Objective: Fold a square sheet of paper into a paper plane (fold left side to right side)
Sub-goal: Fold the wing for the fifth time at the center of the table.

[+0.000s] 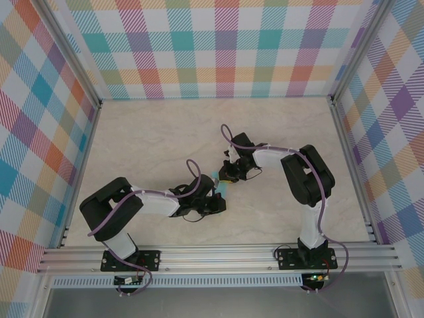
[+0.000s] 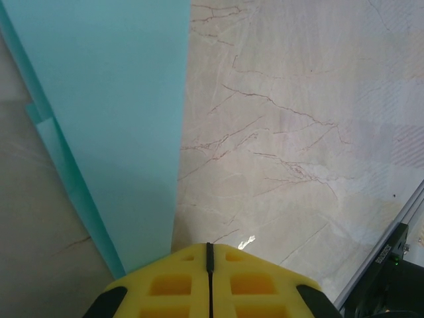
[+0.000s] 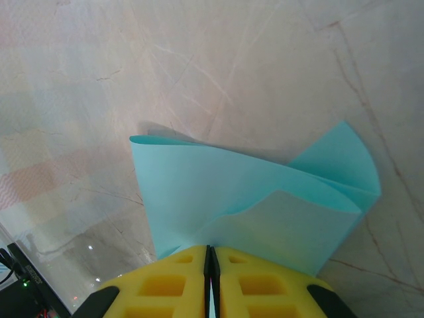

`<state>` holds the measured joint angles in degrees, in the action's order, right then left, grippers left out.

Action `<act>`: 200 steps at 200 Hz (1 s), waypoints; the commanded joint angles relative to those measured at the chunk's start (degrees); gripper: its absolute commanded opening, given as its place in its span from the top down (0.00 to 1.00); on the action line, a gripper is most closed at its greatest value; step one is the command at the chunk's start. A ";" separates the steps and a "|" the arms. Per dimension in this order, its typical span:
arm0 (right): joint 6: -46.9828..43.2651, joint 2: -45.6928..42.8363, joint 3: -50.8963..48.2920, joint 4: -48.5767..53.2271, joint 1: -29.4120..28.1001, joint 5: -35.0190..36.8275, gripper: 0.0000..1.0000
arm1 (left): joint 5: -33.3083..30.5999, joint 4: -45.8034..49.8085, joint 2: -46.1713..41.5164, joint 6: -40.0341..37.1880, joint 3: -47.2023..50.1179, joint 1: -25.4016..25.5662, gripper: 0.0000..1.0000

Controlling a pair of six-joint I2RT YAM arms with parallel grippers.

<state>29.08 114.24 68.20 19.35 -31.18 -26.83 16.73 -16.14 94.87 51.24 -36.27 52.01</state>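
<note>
top external: paper point(image 1: 221, 189) mostly hidden; shape unclear

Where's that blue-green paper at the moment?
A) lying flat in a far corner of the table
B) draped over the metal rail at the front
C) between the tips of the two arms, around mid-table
C: the top view shows the folded turquoise paper between the left gripper and the right gripper, around the middle of the table.
</note>
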 commanded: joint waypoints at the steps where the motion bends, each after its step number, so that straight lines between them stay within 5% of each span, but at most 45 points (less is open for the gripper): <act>1: -1.44 3.27 -0.44 4.01 0.06 5.03 0.88 | 0.16 0.85 0.77 0.66 1.94 1.36 0.94; 200: -2.26 4.77 1.80 6.69 0.01 6.19 0.88 | -2.27 4.19 -4.81 3.02 6.81 5.21 0.95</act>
<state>28.03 115.42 70.70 22.87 -31.20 -26.63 13.85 -16.08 90.76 53.17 -31.53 56.18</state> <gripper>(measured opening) 0.122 0.053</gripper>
